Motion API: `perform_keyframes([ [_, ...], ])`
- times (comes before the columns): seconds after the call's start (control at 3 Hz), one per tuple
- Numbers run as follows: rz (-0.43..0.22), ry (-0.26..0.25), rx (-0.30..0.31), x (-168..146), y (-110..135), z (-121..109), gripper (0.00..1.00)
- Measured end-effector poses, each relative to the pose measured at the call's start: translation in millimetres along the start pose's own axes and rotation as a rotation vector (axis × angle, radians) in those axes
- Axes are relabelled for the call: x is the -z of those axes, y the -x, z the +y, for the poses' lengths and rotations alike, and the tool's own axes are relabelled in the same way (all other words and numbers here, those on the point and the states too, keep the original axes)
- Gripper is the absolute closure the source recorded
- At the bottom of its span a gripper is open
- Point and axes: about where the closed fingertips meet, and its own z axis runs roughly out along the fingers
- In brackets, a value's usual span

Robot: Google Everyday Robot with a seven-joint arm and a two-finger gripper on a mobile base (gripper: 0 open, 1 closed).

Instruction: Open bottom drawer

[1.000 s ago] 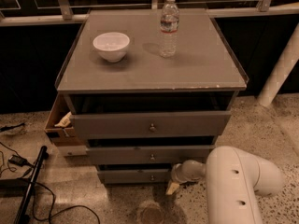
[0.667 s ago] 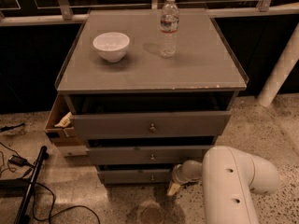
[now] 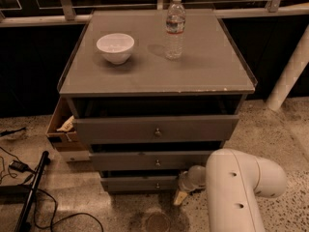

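1. Nearest, a round dark disc (image 3: pixel 157 221) lies on the speckled floor in front of the cabinet.
2. The white arm (image 3: pixel 241 192) fills the lower right corner and reaches left towards the cabinet's foot.
3. The gripper (image 3: pixel 180 195) hangs low by the floor, just at the right end of the bottom drawer; whether it is open or closed, or has hold of anything, cannot be told.
4. The bottom drawer (image 3: pixel 137 183) is the lowest and narrowest grey front, with a small metal knob (image 3: pixel 157 185) at its centre. The gripper is well to the right of that knob.
5. Above it sits the middle drawer (image 3: pixel 145 161), then the top drawer (image 3: pixel 193 128), the widest; a dark gap shows over each front.
6. At the cabinet's left side an open brown box (image 3: pixel 57 125) sticks out, with something pale and crumpled (image 3: pixel 66 124) inside.
7. Black cables (image 3: pixel 19 167) trail over the floor at the left.
8. On the grey tabletop (image 3: pixel 193 71), a white bowl (image 3: pixel 115 47) stands left of centre; its inside shows plain white.
9. Further back and to the right, well apart from the bowl, a clear bottle (image 3: pixel 175 28) stands upright with its white cap on. Its label carries a red band; the writing is too small to read.
10. Behind, a metal railing (image 3: pixel 63 4) runs along dark glass.
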Motion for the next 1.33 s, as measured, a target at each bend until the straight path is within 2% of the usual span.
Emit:
perform_keyframes([
  [0.33,-0.002,0.008,-0.007,6,0,2,0.00],
  [0.67,-0.001,0.083,-0.027,16,-6,23,0.00],
  [1.0,-0.030,0.174,-0.046,28,-10,45,0.00],
  [1.33,-0.056,0.330,-0.079,45,-18,76,0.00],
])
